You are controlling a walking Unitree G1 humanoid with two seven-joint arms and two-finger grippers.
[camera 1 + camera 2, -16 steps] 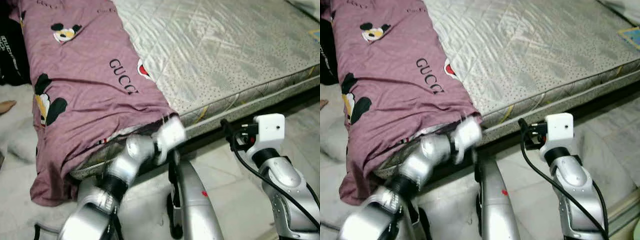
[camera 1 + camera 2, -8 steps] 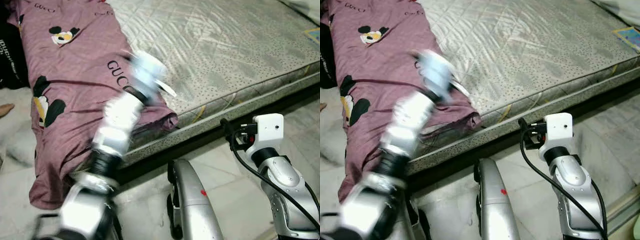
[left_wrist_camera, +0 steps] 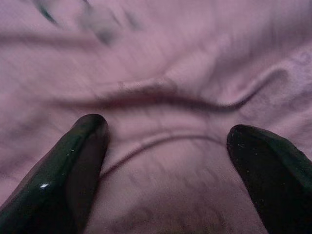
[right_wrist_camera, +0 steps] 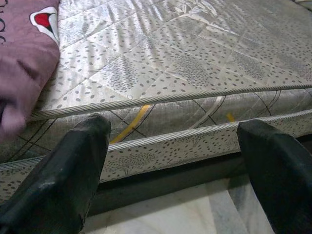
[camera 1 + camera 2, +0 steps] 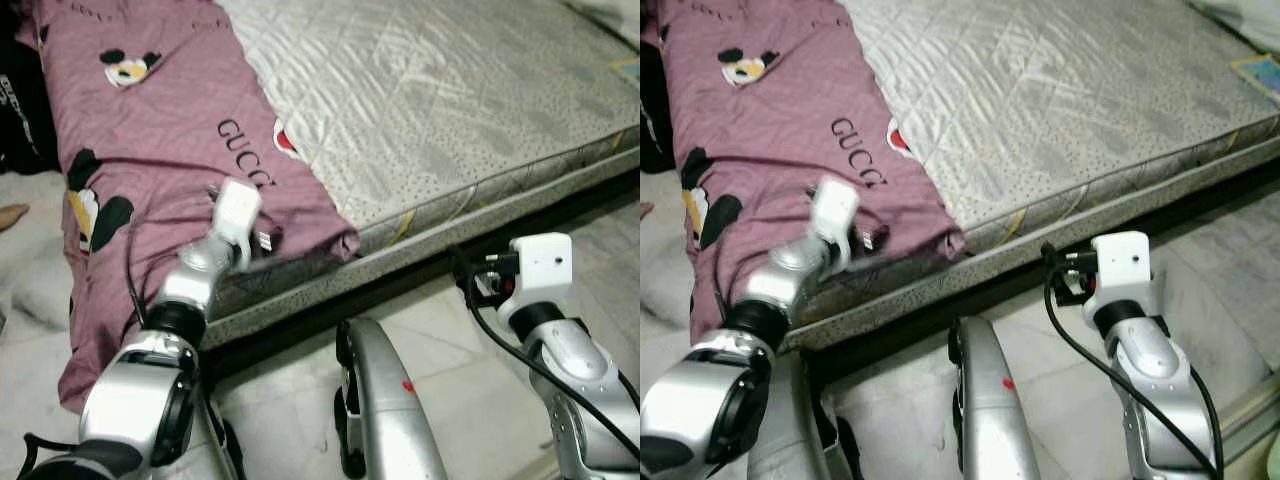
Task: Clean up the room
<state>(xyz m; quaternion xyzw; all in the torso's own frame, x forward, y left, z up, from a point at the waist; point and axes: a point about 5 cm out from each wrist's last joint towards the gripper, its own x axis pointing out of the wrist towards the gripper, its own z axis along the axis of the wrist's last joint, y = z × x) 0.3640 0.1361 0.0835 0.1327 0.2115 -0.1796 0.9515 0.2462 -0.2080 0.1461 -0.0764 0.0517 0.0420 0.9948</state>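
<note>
A purple blanket (image 5: 170, 150) with cartoon mice and "GUCCI" lettering covers the left part of a grey quilted mattress (image 5: 440, 110) and hangs over its left side to the floor. My left gripper (image 5: 258, 240) rests on the blanket's near corner by the mattress's front edge. In the left wrist view this gripper (image 3: 168, 146) is open, both fingers (image 3: 78, 156) spread on wrinkled purple cloth with nothing pinched. My right gripper (image 5: 462, 268) is low in front of the mattress's front edge. In the right wrist view it (image 4: 173, 161) is open and empty, facing the mattress side (image 4: 195, 136).
A black bag (image 5: 18, 110) stands at the far left by the bed, and a person's bare foot (image 5: 12, 213) lies on the pale tiled floor. Pale floor tiles (image 5: 450, 350) run along the bed front. A white pillow corner (image 5: 612, 12) is at the far right.
My left arm moved from the front edge and came down on the blanket. The blanket corner that hung over the front edge still hangs there. The right arm barely moved.
</note>
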